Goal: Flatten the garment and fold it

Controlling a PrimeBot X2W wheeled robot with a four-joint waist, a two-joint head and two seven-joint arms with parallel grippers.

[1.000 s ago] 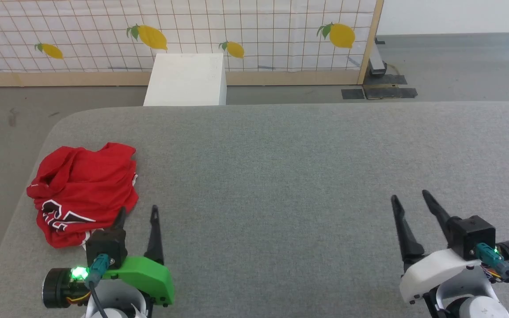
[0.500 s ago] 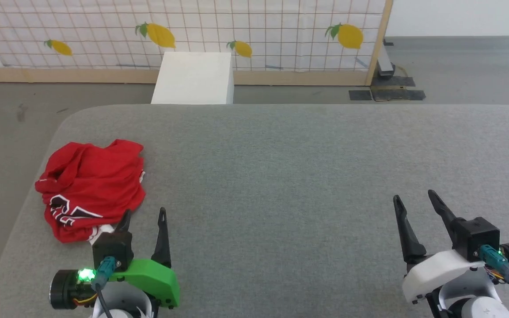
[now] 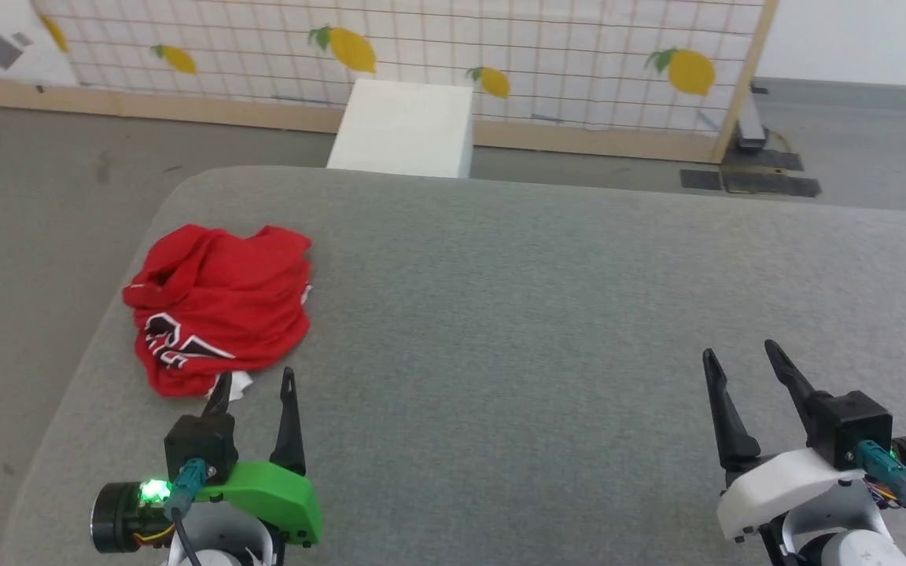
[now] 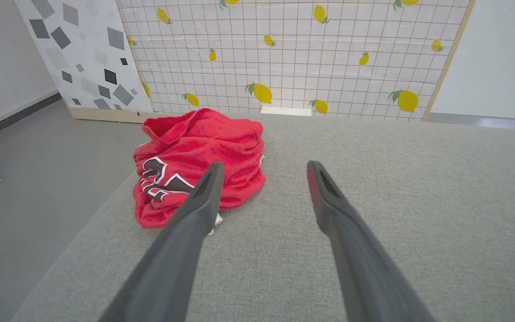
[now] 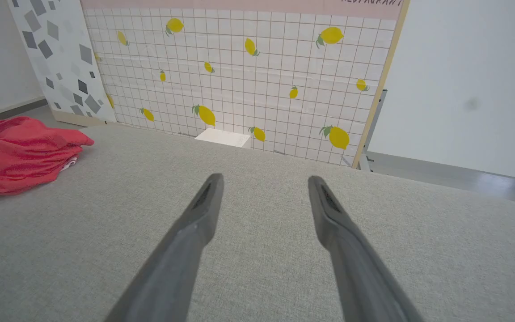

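The red garment (image 3: 221, 303) lies crumpled in a heap near the left edge of the grey table (image 3: 516, 314), black white-outlined lettering showing on its near side and a bit of white cloth at its front. My left gripper (image 3: 255, 380) stands open just in front of the heap, its left fingertip close to the white bit. In the left wrist view the garment (image 4: 199, 161) sits ahead and left of the open gripper (image 4: 264, 167). My right gripper (image 3: 738, 352) is open far to the right over bare table; its wrist view shows the garment (image 5: 16, 152) at the left edge.
A white box (image 3: 404, 130) stands on the floor beyond the table's far edge, before a lemon-patterned grid panel (image 3: 500, 55). The table's rounded left corner and edge (image 3: 91, 346) run close to the garment. Grey floor (image 3: 44, 212) lies to the left.
My whole body has turned left, so the table, garment and background shifted right in the head picture, while my grippers stayed almost in place there. Both grippers keep their open pose; the garment has not visibly moved on the table.
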